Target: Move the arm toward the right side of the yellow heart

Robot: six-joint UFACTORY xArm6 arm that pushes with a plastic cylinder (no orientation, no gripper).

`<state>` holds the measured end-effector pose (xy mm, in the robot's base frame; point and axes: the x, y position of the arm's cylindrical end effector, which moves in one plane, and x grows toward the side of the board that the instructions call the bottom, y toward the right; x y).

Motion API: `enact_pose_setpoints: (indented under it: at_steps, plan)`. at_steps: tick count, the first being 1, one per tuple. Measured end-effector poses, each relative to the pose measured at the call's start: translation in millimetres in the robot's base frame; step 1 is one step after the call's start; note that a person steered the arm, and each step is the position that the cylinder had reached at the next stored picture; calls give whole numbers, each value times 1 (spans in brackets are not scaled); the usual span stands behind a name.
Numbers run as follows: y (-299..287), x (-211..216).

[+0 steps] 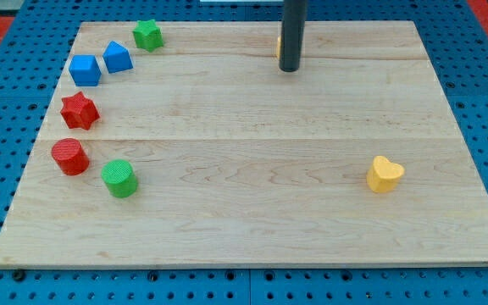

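The yellow heart [385, 174] lies on the wooden board [252, 229] at the view's right, a little below the middle. My tip [289, 69] is near the view's top, right of centre, well above and to the left of the heart. A sliver of another yellow block [279, 47] shows just left of the rod, mostly hidden behind it.
At the view's left stand a green star [148, 35], a blue block [117, 58], a blue cube [85, 70], a red star [80, 110], a red cylinder [70, 157] and a green cylinder [119, 178]. Blue pegboard surrounds the board.
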<state>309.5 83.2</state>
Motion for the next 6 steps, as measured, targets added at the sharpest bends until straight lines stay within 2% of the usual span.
enact_pose_setpoints:
  at_steps: [1, 2, 3, 4, 6]
  plan:
    - [58, -2]
    - [127, 44]
    - [195, 141]
    - [185, 191]
    - [158, 197]
